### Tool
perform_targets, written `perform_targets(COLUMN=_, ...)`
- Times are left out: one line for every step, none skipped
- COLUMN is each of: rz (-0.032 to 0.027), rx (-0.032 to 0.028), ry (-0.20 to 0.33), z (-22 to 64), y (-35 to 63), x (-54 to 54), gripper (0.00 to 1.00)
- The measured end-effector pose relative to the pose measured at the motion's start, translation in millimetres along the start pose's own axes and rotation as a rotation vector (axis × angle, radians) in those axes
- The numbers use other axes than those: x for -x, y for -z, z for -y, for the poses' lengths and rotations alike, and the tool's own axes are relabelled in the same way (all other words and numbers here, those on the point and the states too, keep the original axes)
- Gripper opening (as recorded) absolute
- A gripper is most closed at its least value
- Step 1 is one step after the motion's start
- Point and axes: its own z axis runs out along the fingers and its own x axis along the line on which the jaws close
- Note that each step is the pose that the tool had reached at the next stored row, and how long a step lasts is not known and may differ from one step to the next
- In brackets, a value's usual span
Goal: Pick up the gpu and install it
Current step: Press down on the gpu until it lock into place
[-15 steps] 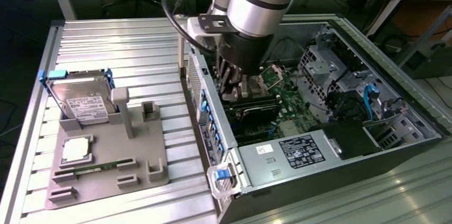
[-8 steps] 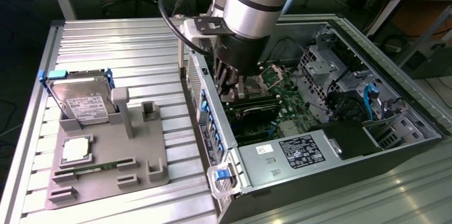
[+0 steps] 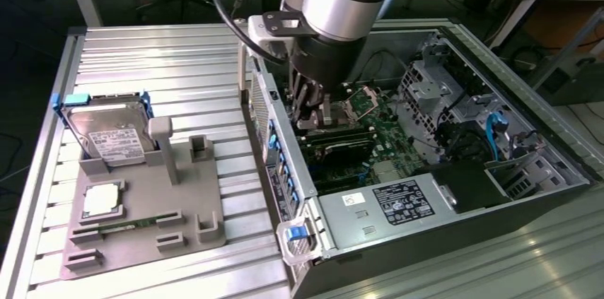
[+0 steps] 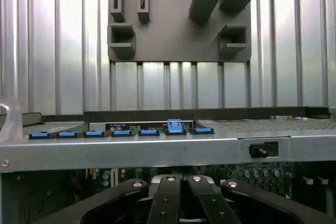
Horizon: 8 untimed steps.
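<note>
1. You have a ribbed silver metal desk [image 3: 160, 51] carrying an open dark computer case [image 3: 528, 172] and, toward the exterior view's left, a grey plastic parts holder [image 3: 141, 221].
2. Your silver-and-black robot arm [image 3: 344, 2] reaches steeply down into the case, its black hand [image 3: 316, 115] low over the green motherboard [image 3: 397, 143].
3. The hand is closed, its black fingers [image 4: 168, 203] pressed together.
4. The thin dark gpu card [image 3: 335, 142] lies just below the hand on the motherboard; whether they touch, you cannot tell.
5. The exterior view shows a boxy silver hard drive [image 3: 113, 136] standing in the holder.
6. The wrist view shows blue slot clips [image 4: 122, 134] along the case's edge.
</note>
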Motion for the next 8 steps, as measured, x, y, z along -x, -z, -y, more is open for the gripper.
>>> perform_targets(rz=0.0001, rx=-0.0073, ry=0.000, z=1.3, y=0.0, x=0.0, gripper=0.11)
perform_targets(rz=0.0002, rx=-0.0081, ry=0.000, z=1.3, y=0.0, x=0.0, gripper=0.11)
perform_targets(rz=0.0003, rx=-0.0082, ry=0.000, z=1.4, y=0.0, x=0.0, gripper=0.11)
perform_targets(rz=0.0002, rx=-0.0082, ry=0.000, z=1.4, y=0.0, x=0.0, gripper=0.11)
perform_targets(rz=0.0002, rx=-0.0082, ry=0.000, z=1.4, y=0.0, x=0.0, gripper=0.11)
perform_targets(rz=0.0003, rx=-0.0082, ry=0.000, z=1.4, y=0.0, x=0.0, gripper=0.11)
perform_targets(rz=0.0001, rx=-0.0081, ry=0.000, z=1.4, y=0.0, x=0.0, gripper=0.11)
perform_targets(rz=0.0002, rx=-0.0082, ry=0.000, z=1.4, y=0.0, x=0.0, gripper=0.11)
